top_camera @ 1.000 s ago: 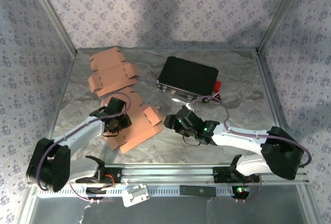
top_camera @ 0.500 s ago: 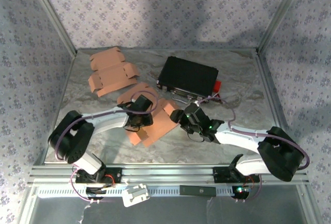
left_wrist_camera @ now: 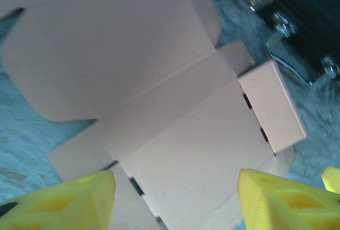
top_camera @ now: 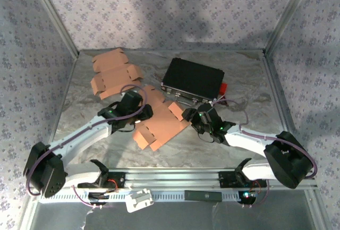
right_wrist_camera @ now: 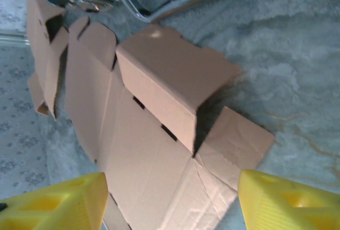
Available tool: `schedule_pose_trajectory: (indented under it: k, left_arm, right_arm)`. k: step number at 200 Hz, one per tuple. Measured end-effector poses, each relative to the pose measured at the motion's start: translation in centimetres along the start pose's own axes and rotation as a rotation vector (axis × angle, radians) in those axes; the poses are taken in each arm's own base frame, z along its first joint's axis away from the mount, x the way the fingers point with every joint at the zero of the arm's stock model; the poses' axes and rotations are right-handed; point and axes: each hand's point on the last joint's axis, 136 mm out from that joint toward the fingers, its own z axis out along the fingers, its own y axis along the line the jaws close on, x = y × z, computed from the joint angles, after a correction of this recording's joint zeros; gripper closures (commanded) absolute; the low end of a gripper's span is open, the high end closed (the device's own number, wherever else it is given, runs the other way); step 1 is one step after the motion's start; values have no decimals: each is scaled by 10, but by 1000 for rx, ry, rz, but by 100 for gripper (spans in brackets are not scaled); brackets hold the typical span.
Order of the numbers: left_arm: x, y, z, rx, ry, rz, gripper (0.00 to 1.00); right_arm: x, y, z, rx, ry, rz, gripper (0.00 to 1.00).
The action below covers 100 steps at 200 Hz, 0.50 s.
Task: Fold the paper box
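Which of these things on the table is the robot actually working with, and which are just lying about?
Part of the job:
- the flat cardboard box blank lying between the two arms, one flap standing up

Just lying about:
- the second cardboard blank at the back left
- the black case behind
- the small red item beside the case
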Motion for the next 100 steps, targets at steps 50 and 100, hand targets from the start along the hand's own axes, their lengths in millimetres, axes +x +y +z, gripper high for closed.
schedule_pose_trajectory:
  k: [50, 100]
  left_arm:
    - [49, 62, 33, -102, 158, -68, 43]
    - [46, 56, 35, -69, 147, -70, 43]
  right_arm:
    - [1, -4, 17, 3, 12, 6, 40]
    - [-5, -5, 32, -1, 6, 22, 44]
